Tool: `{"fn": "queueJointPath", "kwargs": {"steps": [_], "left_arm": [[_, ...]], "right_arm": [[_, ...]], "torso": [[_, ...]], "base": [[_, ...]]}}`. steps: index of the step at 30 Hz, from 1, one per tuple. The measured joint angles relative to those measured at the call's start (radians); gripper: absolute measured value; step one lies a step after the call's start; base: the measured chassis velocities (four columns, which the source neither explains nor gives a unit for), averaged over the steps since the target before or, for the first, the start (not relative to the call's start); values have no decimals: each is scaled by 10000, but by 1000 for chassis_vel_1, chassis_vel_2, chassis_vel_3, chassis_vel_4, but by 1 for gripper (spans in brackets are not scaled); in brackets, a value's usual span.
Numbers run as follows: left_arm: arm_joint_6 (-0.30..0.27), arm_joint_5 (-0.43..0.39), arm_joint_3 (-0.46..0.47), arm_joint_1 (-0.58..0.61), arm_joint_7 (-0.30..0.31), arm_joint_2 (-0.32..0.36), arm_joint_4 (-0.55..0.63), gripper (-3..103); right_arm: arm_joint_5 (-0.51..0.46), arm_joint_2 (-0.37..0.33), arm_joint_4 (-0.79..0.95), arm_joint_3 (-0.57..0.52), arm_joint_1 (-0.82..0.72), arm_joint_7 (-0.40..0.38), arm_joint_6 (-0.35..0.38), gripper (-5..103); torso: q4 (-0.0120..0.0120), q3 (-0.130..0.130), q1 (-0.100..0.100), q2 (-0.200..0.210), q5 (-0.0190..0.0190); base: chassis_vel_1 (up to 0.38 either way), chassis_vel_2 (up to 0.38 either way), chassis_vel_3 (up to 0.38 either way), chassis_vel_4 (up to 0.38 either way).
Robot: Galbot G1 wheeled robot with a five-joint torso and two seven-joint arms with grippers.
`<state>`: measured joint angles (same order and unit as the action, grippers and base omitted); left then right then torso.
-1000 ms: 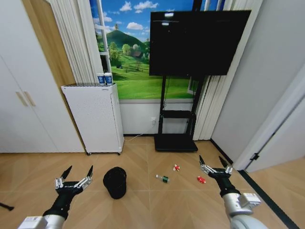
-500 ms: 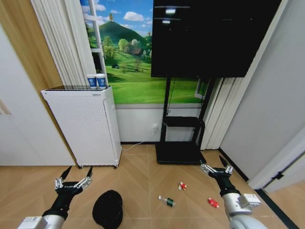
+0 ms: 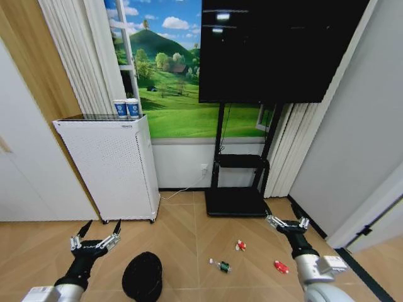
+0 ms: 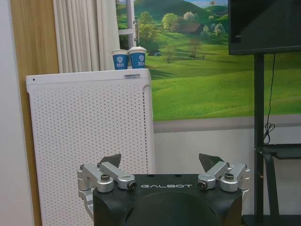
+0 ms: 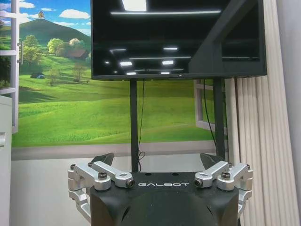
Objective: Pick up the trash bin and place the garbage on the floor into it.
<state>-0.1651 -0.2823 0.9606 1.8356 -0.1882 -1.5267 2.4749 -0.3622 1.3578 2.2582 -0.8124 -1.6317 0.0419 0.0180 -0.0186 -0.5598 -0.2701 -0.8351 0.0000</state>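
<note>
Herringbone parquet floor (image 3: 182,229) ran up to a wall carrying a green landscape mural (image 3: 167,94), with a white perforated box (image 3: 110,167) at left and a black television (image 3: 277,50) on its stand at right. Head view: the trash bin (image 3: 141,277) stood upright on the floor, just right of the left gripper (image 3: 96,239), whose claw was spread wide and empty. The bottle (image 3: 220,266), the red-and-white wrapper (image 3: 240,245) and the red scrap (image 3: 281,267) lay apart on the boards between the bin and the right gripper (image 3: 287,223), likewise wide and empty. Left wrist view: the left gripper (image 4: 162,164) faced the white box (image 4: 89,141), two blue cups (image 4: 130,58) on top. Right wrist view: the right gripper (image 5: 157,160), fingers parted, faced the television (image 5: 176,37)
</note>
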Motion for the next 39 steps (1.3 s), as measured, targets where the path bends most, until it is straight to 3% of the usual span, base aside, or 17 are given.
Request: {"fn": "queueJointPath", "kwargs": {"steps": [8,21,25,39], "left_arm": [[0,-6,0,-1,0,5,5,90],[-44,-7,-7,73,37,26,6,96],[-87,76,18,119,234,10,50,91],[70,215,169,136,481,-46,228,99]], "right_arm": [[8,0,5,19,-17,31,0,100],[61,-43,-70,1,-44,-137,-345,100],[95,-24,-81,8,-90,-125,-452,100],[237,22,-141,101,-118,-69,-522,100]], "torso": [[0,0,1,0,-1],[1,-6,-16,6,0],[-5,-3,-9,6,0],[-1,3,3,6,0]], "base": [[-55,63,67,-78],[-194,201,214,-202],[-38,32,25,-8],[27,-23,-27,16]]}}
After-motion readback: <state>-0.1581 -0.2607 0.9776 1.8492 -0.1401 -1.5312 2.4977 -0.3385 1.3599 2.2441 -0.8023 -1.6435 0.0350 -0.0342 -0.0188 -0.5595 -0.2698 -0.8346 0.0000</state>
